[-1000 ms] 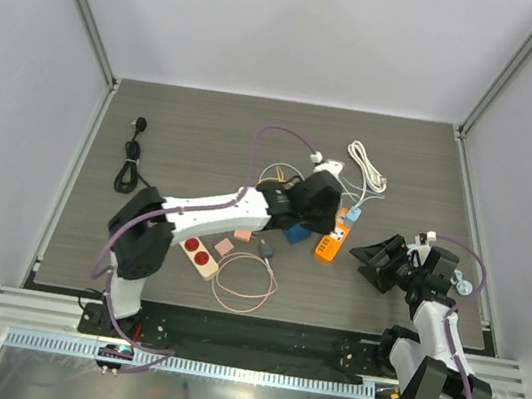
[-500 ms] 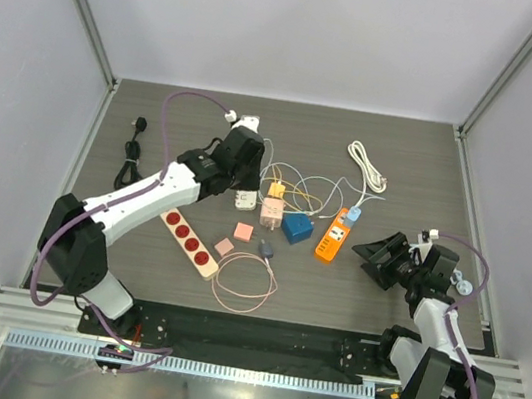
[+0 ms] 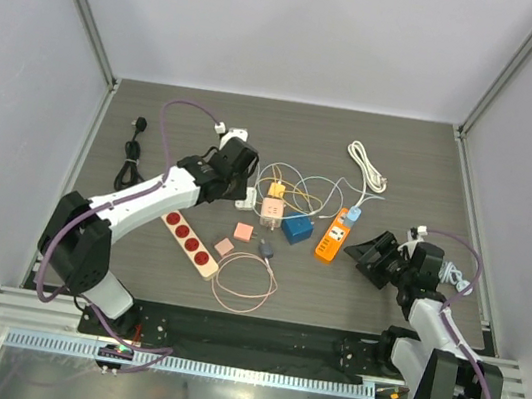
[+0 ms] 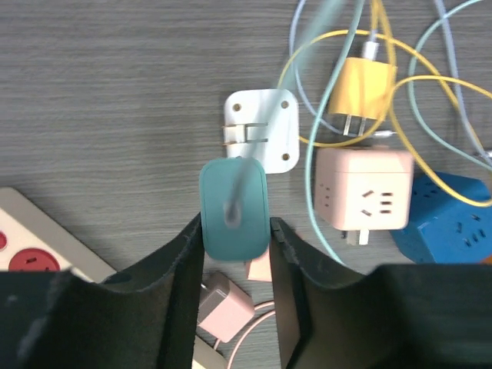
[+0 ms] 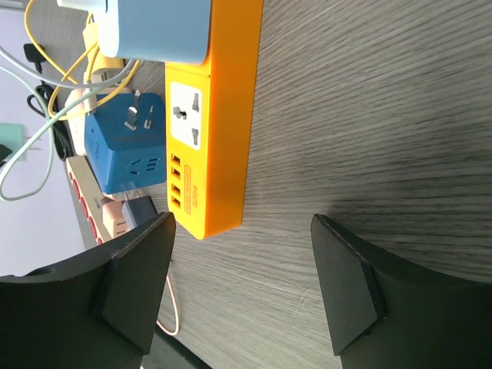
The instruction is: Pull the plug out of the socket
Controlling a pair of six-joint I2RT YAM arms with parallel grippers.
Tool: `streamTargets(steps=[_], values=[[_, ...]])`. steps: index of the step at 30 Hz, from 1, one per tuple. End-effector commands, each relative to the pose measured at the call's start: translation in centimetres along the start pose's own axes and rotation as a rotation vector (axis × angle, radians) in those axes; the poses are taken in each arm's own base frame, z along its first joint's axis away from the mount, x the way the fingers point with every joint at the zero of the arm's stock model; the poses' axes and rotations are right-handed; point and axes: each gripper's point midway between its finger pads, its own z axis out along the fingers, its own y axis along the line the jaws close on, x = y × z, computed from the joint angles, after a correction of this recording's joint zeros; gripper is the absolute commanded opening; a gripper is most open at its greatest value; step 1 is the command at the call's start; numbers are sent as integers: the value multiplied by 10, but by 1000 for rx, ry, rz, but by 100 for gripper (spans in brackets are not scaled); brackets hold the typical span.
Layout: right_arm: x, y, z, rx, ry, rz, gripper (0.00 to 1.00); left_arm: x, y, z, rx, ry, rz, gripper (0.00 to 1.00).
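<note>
My left gripper is shut on a teal plug and holds it above the table, its teal cable trailing off towards the other cables. Just ahead of the plug lies a white adapter. A pink cube socket and a blue cube socket lie to its right. My right gripper is open and empty, low over the table beside the orange power strip, which has a light blue plug in it.
A cream power strip with red sockets lies left of centre. A yellow plug sits among tangled yellow and pale cables. A pink cable loop lies near the front, a black cord at far left and a white cord at the back right.
My left arm has swung left, from over the blue cube socket to above the white adapter, carrying the teal plug. My right gripper has barely moved, still beside the orange strip.
</note>
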Motion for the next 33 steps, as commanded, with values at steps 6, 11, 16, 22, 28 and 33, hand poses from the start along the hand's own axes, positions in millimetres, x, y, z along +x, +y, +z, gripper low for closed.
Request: streamTargets(steps=[6,11,16,22,28,33], values=[[-19,-2,3,28,-92,-47,78,7,25,1,-87,-16,-51,69],[-20,-2,3,28,-95,-48,78,-3,16,-17,-23,-44,-85,74],[-19,-1,4,29,-92,-55,81,-13,-20,-42,117,-83,-88,73],[-19,0,4,27,-94,-61,82,-7,-94,-53,310,-62,-29,74],[-20,0,4,34,-106,-66,83,-5,-171,-57,389,-113,80,75],[-32,-26,3,196,-159,-18,84,5,-224,-48,394,-136,219,75]])
